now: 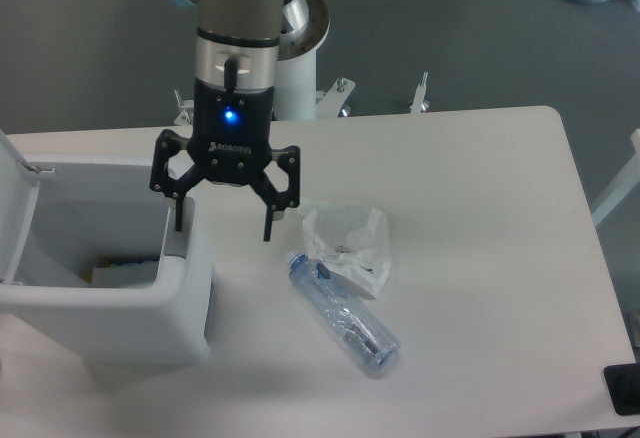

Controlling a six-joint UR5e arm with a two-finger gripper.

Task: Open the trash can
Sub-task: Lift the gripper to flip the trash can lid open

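The white trash can (120,308) stands at the left of the table with its lid (18,208) swung up at the far left edge. Its inside is exposed, and something pale yellow lies at the bottom. A grey push tab (176,244) sits on the bin's right rim. My gripper (222,230) hangs open just above that rim. Its left finger hovers over the tab and its right finger points down outside the bin's right wall. Nothing is between the fingers.
A crumpled clear plastic bag (348,244) and a clear plastic bottle (345,314) lie on the white table (480,258) to the right of the gripper. The robot's base post (298,68) stands behind the table.
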